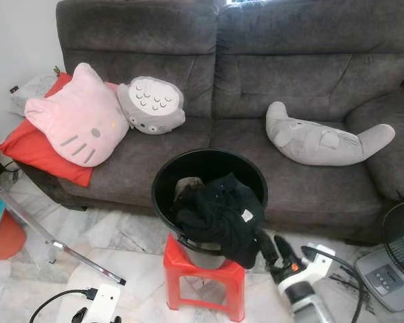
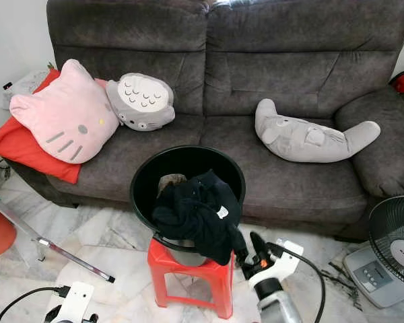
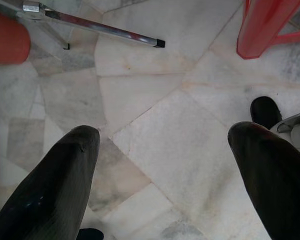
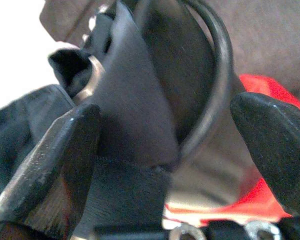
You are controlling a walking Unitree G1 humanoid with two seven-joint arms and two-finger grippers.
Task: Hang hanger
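A black garment (image 1: 219, 214) with a small white label hangs over the front rim of a black bucket (image 1: 168, 176) that stands on a red stool (image 1: 205, 274). My right gripper (image 1: 275, 250) is low at the bucket's right side, its fingers pointing up at the cloth's lower edge. In the right wrist view the right gripper (image 4: 165, 130) is open, with the black cloth (image 4: 125, 125) and the bucket rim (image 4: 217, 75) in the gap between its fingers. My left gripper (image 3: 162, 140) hangs open over the marble floor, holding nothing. I see no hanger.
A grey sofa (image 1: 283, 74) behind the bucket carries a pink cat cushion (image 1: 77, 118), a red cushion (image 1: 27, 151) and two grey plush toys (image 1: 151, 104). A metal rack leg (image 1: 54, 242) slants across the floor at the left. A fan (image 1: 398, 242) stands at the right.
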